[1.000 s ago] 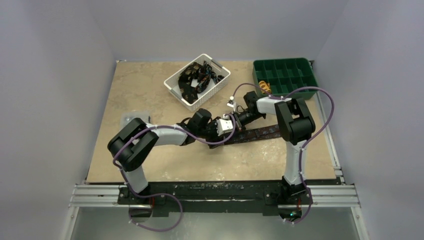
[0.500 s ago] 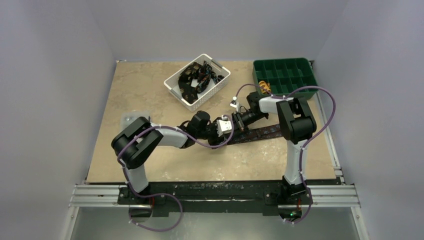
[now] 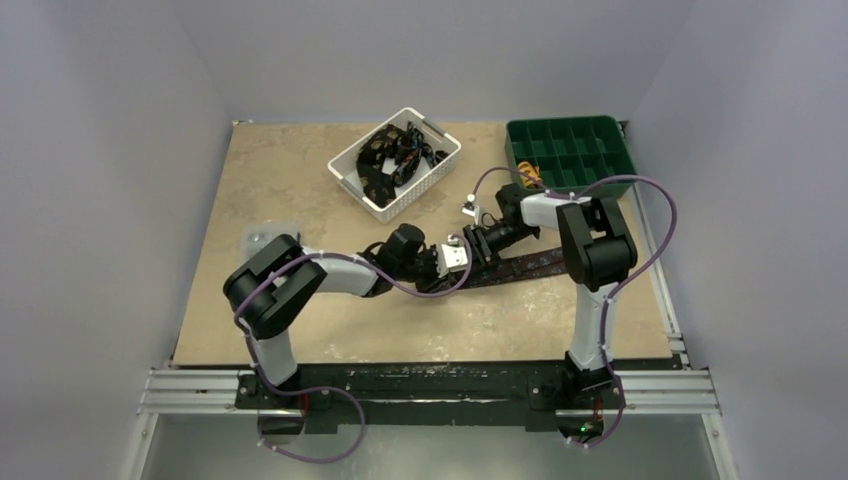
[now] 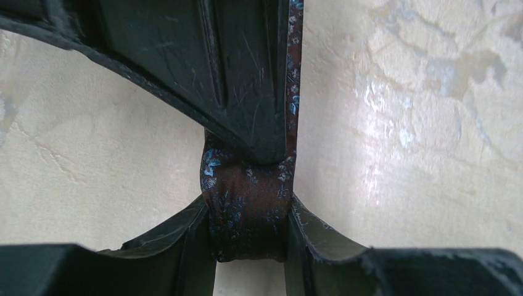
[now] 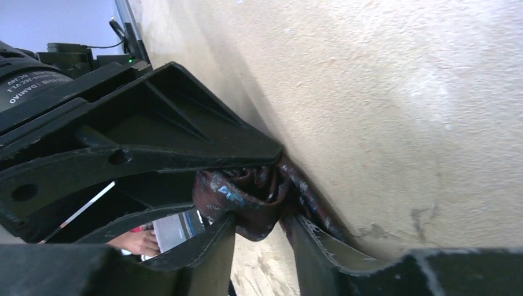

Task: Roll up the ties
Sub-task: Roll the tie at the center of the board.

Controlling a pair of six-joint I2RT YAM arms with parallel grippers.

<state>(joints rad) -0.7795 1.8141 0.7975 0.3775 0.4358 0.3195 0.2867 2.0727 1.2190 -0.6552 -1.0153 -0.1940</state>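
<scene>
Left gripper (image 4: pixel 248 217) clamped on small roll (image 4: pixel 247 203) at table centre; right gripper (image 5: pixel 260 222) open around same roll. Tie (image 3: pixel 525 264) mostly flat toward 3 o'clock, unrolled. More ties (image 3: pixel 395 155) in basket (image 3: pixel 345 178), 12 o'clock.

The whole desk (image 3: pixel 300 190) is taken in from a distance by the top external camera, which is set high above and behind the arm bases (image 3: pixel 285 378) and tilted down toward the far side. The left wrist camera is carried just behind the left tool (image 4: pixel 248 219) and aimed almost straight down at the desk from very near. The right wrist camera is held low behind the right tool (image 5: pixel 260 225), at a grazing angle along the desk surface. The rolled end of the tie (image 4: pixel 245 185) at mid-desk is shared by all three views, and each tool is caught in the other wrist view.
</scene>
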